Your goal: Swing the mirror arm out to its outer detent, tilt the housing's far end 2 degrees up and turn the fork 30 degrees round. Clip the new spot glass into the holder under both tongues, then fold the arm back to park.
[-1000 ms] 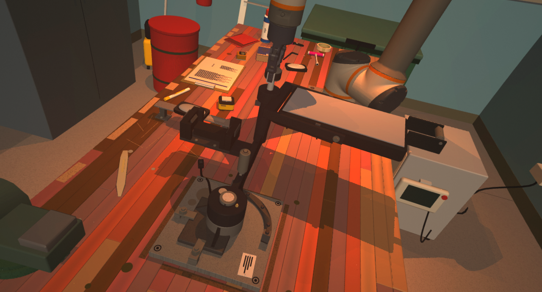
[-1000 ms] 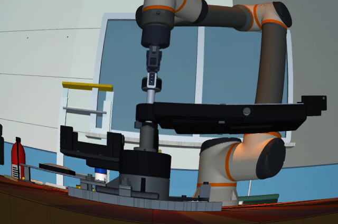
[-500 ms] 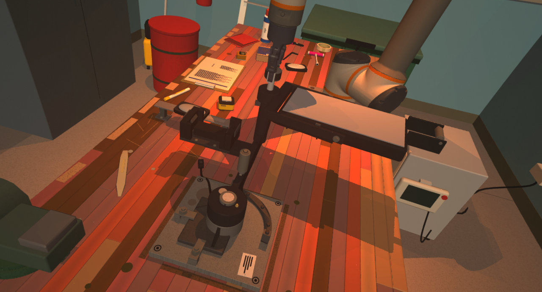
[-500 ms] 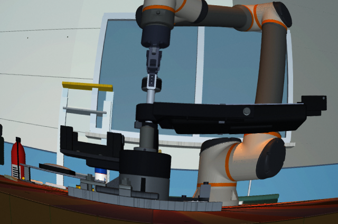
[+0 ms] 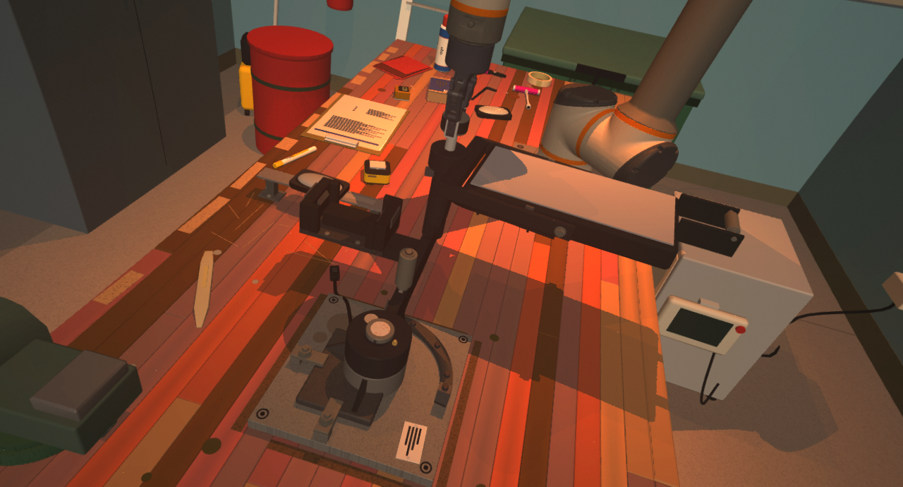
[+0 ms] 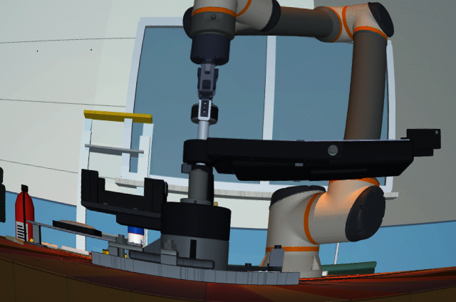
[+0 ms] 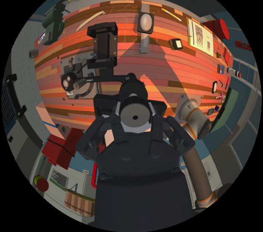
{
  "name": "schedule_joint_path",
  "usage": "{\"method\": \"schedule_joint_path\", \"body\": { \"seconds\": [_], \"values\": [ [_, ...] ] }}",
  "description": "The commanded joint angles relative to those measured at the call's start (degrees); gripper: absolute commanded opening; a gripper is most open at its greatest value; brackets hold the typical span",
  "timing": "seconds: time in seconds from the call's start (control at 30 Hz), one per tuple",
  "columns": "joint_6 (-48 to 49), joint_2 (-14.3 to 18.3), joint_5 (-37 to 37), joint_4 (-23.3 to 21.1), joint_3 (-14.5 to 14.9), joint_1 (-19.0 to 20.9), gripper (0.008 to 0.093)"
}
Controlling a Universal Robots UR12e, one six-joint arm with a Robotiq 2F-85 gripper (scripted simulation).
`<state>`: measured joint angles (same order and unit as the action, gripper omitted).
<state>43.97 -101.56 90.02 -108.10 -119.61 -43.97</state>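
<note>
The fork's knurled knob (image 7: 135, 114) is partly hidden by my fingers in the side cameras. The knob (image 6: 204, 113) tops a grey post above the fork and is gripped in my closed gripper (image 6: 204, 109), which points straight down on it (image 5: 453, 129). The long black mirror housing (image 5: 568, 197) reaches right from the fork. The black holder (image 5: 349, 214) sits lower on the left. The arm runs down to the round pivot base (image 5: 377, 352) on its grey plate. A spot glass (image 7: 145, 23) lies on a small stand beyond the holder. Another oval glass (image 5: 494, 111) lies at the bench's far end.
A grey control box (image 5: 732, 307) stands right of the bench under the housing's far end. A red drum (image 5: 289, 83) and a dark cabinet (image 5: 107, 86) stand left. A clipboard (image 5: 358, 123), yellow tape measure (image 5: 376, 171), marker (image 5: 294, 157) and wooden stick (image 5: 203, 287) lie on the bench.
</note>
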Motion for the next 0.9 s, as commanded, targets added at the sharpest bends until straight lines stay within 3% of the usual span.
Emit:
{"method": "schedule_joint_path", "body": {
  "seconds": [0.0,0.87],
  "values": [
    [0.00,0.01,-0.02,-0.04,0.02,0.00,0.0080],
    [-3.38,0.01,-0.02,-0.04,0.02,0.00,0.0080]
  ]
}}
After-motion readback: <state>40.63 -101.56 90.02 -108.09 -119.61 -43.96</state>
